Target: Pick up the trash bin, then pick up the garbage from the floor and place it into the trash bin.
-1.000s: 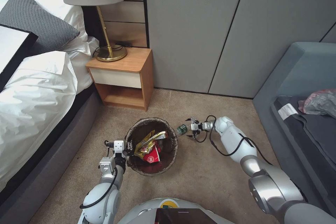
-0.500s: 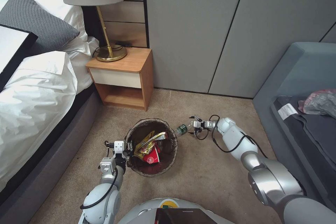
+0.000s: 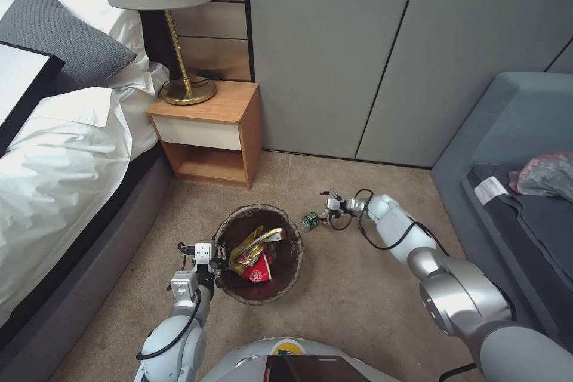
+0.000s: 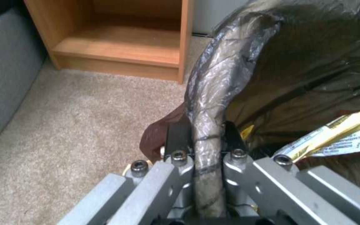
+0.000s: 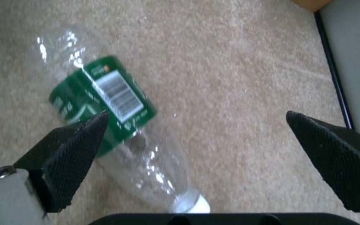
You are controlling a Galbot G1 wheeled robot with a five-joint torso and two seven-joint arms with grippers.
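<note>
Your left gripper (image 4: 201,140) grips the round dark liner-wrapped trash bin's (image 3: 239,295) rim; your right gripper (image 5: 197,140), jaws spread, reaches the green-labelled clear plastic bottle (image 5: 105,103) — next, centre and close.

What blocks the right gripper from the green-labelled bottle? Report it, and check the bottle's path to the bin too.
Nothing visible. The right gripper is open over the bottle, which lies on bare carpet. Between the bottle and the trash bin, held at its rim by the left gripper, is only carpet.

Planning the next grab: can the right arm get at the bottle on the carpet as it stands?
Probably yes: the right gripper is open right over the bottle, bare carpet around it, though one finger overlaps the label.
</note>
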